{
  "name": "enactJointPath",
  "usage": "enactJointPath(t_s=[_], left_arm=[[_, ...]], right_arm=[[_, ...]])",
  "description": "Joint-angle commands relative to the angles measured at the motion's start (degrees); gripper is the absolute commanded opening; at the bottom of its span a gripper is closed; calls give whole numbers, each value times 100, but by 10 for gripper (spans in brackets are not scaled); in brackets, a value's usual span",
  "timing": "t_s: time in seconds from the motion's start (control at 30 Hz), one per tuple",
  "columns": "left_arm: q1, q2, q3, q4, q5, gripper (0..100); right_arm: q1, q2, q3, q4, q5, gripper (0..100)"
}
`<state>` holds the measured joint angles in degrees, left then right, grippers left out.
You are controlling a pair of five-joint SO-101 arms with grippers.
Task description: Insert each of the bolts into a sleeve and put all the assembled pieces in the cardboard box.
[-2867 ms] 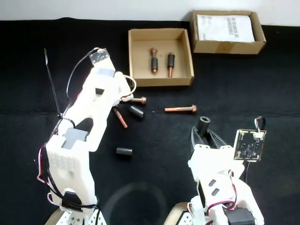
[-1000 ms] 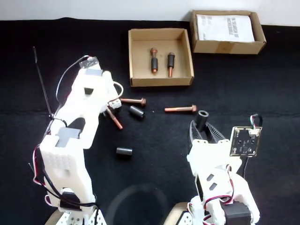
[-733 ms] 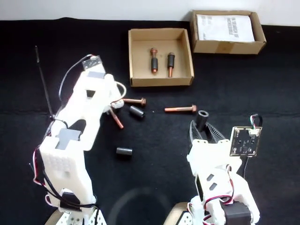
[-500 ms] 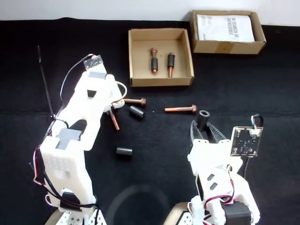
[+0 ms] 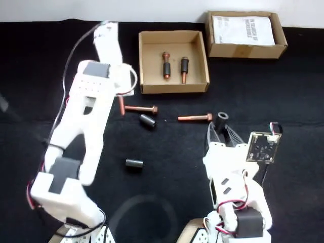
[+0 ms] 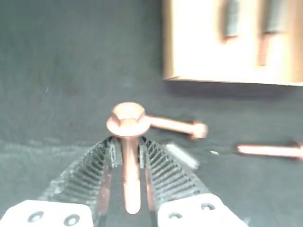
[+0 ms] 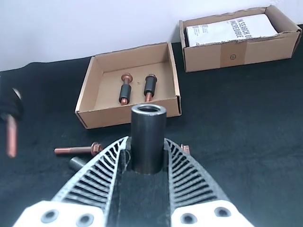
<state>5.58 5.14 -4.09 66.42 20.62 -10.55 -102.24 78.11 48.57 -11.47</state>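
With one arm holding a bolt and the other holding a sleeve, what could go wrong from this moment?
The bolt is pinched only by its shaft in the left gripper, so it may tilt when pushed. If aimed badly, it could push the sleeve out of the right gripper. A low pass might scatter the loose bolt nearby.

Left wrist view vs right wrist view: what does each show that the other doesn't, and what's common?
Left wrist, not right: the left gripper clamped on a bolt, close up. Right wrist, not left: the right gripper clamped on an upright sleeve, and a second box holding paper. Both: the cardboard box with two assembled pieces, and a loose bolt on the black table.
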Motion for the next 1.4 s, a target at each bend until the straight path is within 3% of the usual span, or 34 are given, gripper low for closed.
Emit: enactJointPath(t_s=[0.0, 0.33, 0.47, 0.73, 0.87, 1.13, 1.37], left_arm=[[374, -778, -259, 18, -299, 9], [892, -822, -242, -246, -290, 9], [945, -963, 426, -1609, -290, 9], [1710, -2404, 3055, -4782, -325, 9], [2079, -3134, 4031, -5969, -325, 9], [2132, -3864, 4198, -6154, -334, 9], [2527, -4576, 4215, -6154, -967, 9]], right_arm=[[48, -75, 338, -558, 26, 7], [4, -75, 2044, -2879, 35, 7], [-233, -22, 2563, -3670, 35, 7], [-743, -66, 2536, -3723, 35, 7], [-743, -66, 2536, -3697, 53, 7], [-752, -22, 2536, -3679, 53, 7], [-892, -13, 2536, -3679, 53, 7]])
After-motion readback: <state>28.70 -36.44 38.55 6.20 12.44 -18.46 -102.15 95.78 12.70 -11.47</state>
